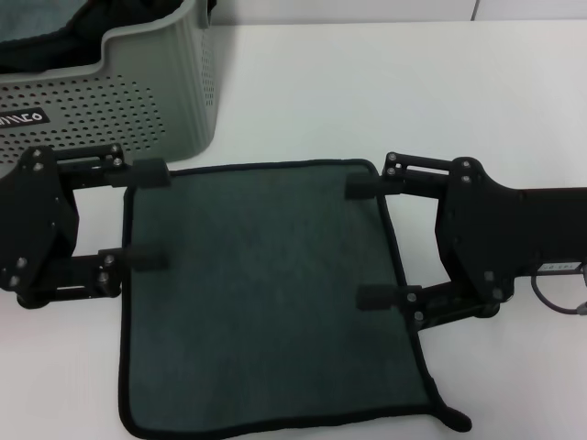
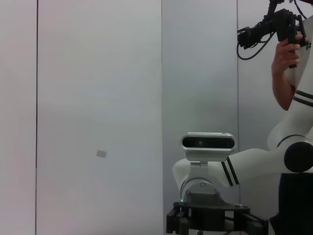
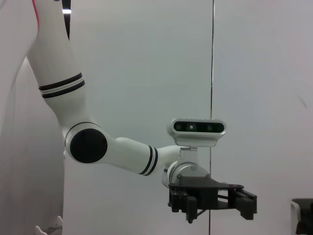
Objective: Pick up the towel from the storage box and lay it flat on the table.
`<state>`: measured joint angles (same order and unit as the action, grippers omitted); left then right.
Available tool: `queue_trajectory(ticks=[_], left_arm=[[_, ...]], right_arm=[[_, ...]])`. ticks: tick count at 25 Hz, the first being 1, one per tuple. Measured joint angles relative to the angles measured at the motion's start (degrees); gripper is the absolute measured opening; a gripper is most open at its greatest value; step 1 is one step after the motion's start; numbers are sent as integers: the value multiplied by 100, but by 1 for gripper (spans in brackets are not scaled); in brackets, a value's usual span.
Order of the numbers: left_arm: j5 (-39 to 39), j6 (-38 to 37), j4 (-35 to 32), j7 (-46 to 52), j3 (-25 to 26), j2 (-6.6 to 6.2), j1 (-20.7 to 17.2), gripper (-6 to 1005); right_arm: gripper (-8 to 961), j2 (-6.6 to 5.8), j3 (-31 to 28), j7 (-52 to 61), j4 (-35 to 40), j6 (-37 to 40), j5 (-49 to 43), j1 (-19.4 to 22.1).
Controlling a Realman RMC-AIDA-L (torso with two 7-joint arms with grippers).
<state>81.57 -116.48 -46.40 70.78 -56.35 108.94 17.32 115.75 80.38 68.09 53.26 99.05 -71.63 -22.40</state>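
White table (image 1: 385,82), towel (image 1: 266,302) flat, storage box (image 1: 138,101) behind, both grippers open

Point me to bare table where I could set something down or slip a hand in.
Free: the table right of the storage box and beyond the towel; also the near left corner beside the towel. Crowded: the left claw over the towel's left edge, the right claw over its right side, both open. The box nearly meets the towel's far edge.
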Motion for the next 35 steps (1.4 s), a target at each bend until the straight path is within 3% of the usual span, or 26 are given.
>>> queue_trajectory(ticks=[35], left_arm=[[43, 11, 8, 18, 365, 28, -39, 651]], right_arm=[[873, 1, -147, -33, -11, 17, 0, -104]])
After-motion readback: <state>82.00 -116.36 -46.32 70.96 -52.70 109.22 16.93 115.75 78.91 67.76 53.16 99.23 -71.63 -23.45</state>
